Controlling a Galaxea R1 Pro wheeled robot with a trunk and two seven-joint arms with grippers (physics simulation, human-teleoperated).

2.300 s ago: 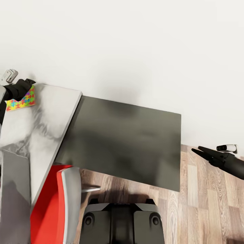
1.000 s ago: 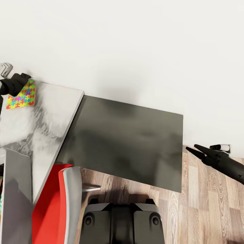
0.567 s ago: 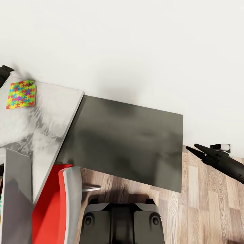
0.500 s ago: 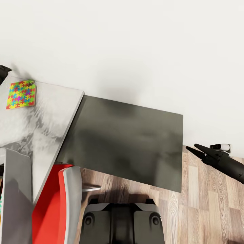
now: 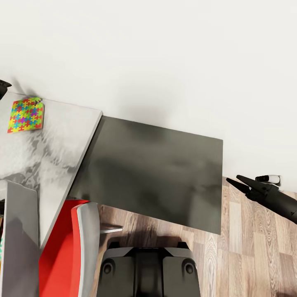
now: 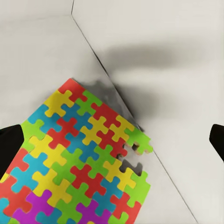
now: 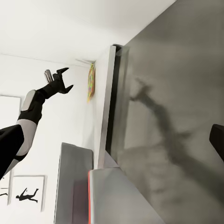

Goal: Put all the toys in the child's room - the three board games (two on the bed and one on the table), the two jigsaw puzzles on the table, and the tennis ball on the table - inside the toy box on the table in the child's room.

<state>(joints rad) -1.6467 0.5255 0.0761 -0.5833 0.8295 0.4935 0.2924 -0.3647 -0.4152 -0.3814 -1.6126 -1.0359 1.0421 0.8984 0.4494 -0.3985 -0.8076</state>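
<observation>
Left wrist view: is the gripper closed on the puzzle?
No. The left gripper is open, its fingertips wide apart at the picture's edges, and the jigsaw puzzle lies free on the table.

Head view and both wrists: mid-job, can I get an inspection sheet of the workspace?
Surface: table, pale top, mostly bare where it shows.
Job's things: one jigsaw puzzle lies flat at the table's far corner by the wall, with gaps at one corner; toy box, grey wall at the near left edge.
Clutter: nothing seen.
Grippers: left claw open, empty, lifted clear of the puzzle; right claw open, empty, over the floor right of the dark side cabinet.
Cables: nothing seen.
Surroundings: white wall, wood-plank floor, red chair tucked against the table.
</observation>
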